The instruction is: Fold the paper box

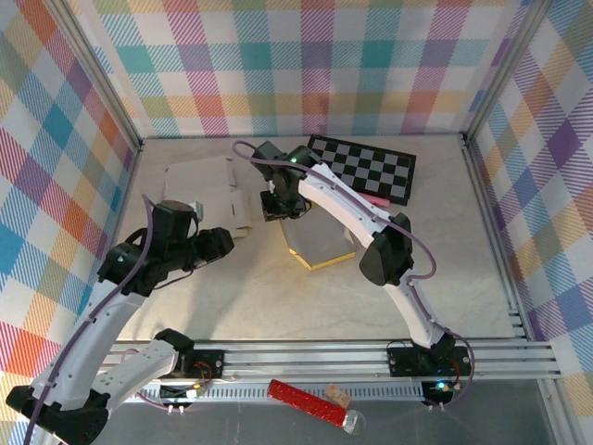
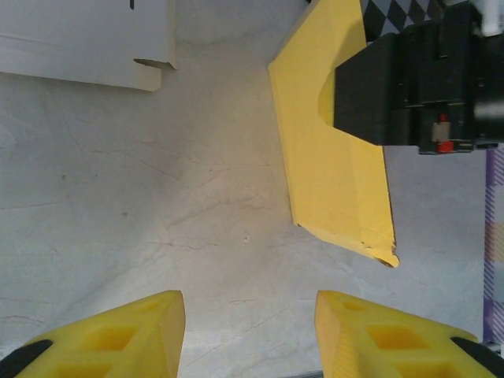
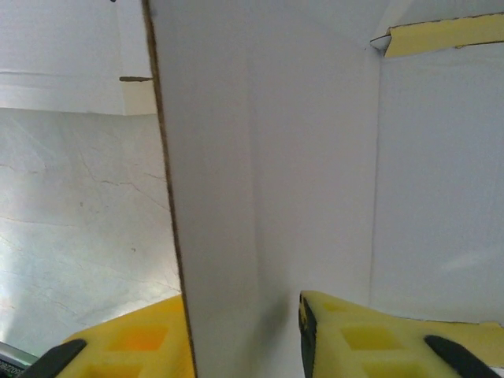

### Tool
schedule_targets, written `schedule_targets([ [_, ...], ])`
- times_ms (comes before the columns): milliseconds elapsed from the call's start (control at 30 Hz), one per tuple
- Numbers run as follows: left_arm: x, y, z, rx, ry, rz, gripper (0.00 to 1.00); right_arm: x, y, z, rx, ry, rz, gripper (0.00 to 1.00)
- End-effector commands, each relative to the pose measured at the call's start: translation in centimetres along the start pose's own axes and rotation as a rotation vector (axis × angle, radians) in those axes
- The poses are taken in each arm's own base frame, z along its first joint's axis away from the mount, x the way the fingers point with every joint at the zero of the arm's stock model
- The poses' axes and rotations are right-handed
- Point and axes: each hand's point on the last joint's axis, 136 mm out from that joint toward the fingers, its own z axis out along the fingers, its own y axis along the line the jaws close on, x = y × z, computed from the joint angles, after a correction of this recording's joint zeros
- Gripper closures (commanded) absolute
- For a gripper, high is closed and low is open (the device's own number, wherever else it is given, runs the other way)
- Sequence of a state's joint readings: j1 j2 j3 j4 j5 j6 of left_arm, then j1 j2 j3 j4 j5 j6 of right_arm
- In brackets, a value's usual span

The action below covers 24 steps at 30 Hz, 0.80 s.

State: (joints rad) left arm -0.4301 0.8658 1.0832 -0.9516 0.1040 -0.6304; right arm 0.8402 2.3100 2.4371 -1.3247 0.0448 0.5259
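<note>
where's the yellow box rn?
Top view: the paper box sits mid-table, just in front of the checkerboard, with the right gripper straddling one wall.

The paper box (image 1: 320,244) is coloured yellow outside and plain white inside. Yellow fingers with black tips are seen on the left gripper (image 2: 248,311) and the right gripper (image 3: 244,307). The arms (image 1: 345,211) are finished in white with black joints, and purple cables (image 1: 246,153) are run along them. A black-and-white checked pattern is carried by the board (image 1: 363,169), with a pink strip (image 1: 375,198) at its edge. The flat cardboard (image 1: 199,181) is white. The table (image 1: 278,306) is marbled in off-white, and the 3 walls (image 1: 306,65) are covered in pastel plaid.
</note>
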Motion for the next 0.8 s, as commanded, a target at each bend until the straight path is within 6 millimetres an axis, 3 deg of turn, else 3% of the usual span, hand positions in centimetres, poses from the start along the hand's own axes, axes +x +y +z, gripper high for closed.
schedule_targets([
  [0,0.9,0.5,0.0,-0.007,0.032,0.014,0.53,-0.4,0.6,-0.3,0.001,-0.027,0.028,0.69],
  [333,0.9,0.3,-0.1,0.004,0.032,0.014,0.53,-0.9,0.8,-2.0,0.017,-0.095,0.145,0.99],
  [600,1.1,0.0,-0.1,0.023,0.046,0.009,0.54,-0.9,-0.1,-4.9,0.020,-0.171,0.484,1.00],
  [767,1.2,-0.2,-0.1,0.033,0.053,0.019,0.54,-0.5,-2.9,-7.6,0.091,-0.272,0.840,1.00],
])
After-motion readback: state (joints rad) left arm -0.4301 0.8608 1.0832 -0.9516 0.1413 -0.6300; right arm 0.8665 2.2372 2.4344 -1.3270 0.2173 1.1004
